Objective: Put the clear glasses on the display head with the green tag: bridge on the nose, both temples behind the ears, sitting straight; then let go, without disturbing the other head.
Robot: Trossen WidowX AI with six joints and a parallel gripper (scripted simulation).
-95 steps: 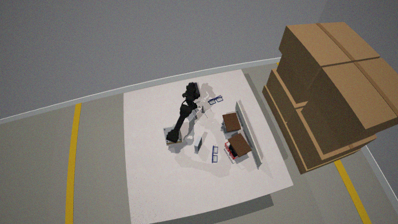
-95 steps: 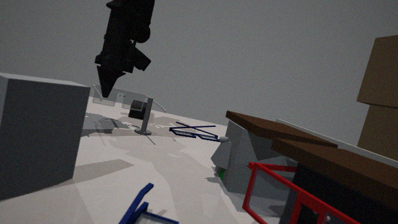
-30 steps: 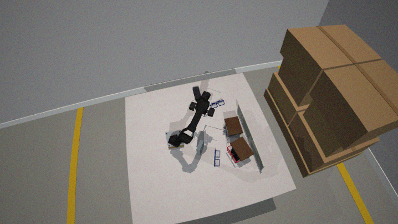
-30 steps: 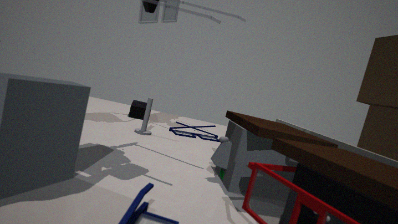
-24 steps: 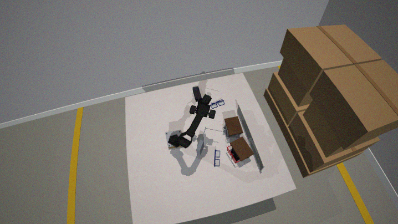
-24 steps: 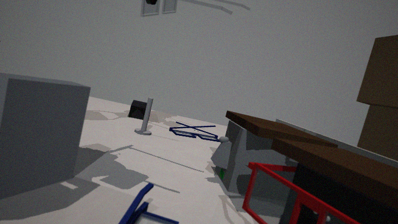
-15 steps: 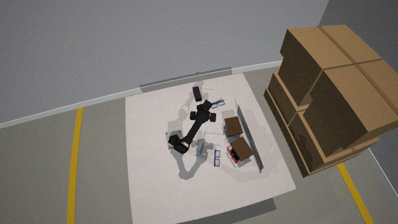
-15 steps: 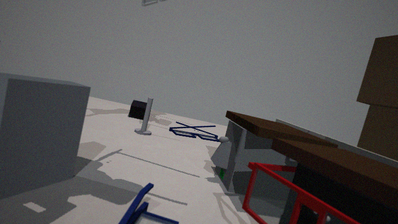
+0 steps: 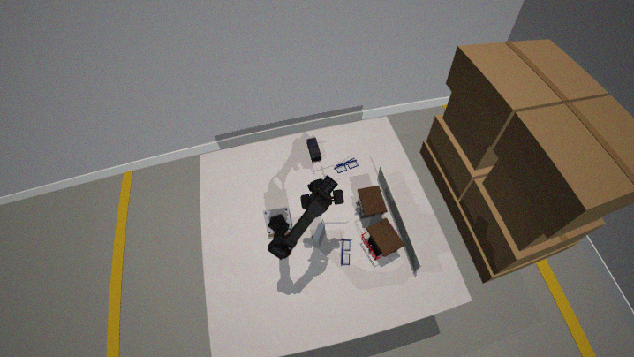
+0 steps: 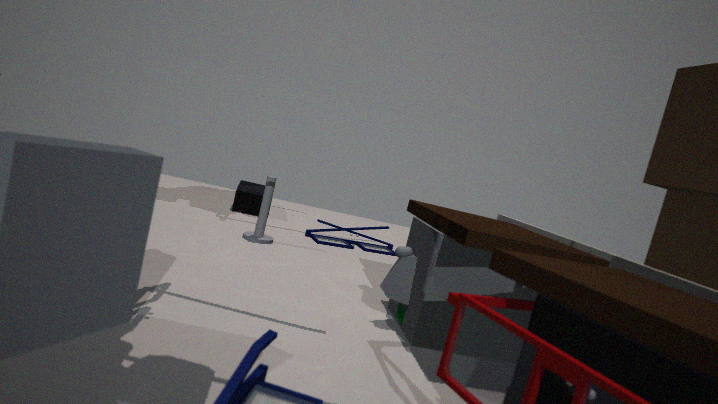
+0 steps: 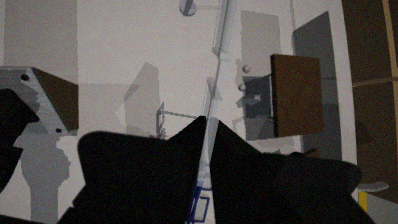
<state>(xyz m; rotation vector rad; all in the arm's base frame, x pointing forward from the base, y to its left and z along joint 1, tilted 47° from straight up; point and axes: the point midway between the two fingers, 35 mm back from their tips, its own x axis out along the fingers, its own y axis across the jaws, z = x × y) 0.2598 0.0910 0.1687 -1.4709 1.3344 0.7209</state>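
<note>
The clear glasses (image 11: 216,75) are pinched edge-on between the nearly closed fingers of the gripper (image 11: 206,131), held above the mat (image 9: 248,284). The green-tag head (image 9: 371,200) stands to the side, its tag (image 10: 400,313) low on the base (brown top overhanging). Blue glasses (image 9: 346,165) lie near the far edge, apart.

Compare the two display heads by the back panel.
The far head has a bare face, with its nose ball uncovered; the near head wears red glasses. The far head has a green tag at its base; no green shows on the near head. The far head's front is grey; the near head's looks dark. Both have flat brown tops.
</note>
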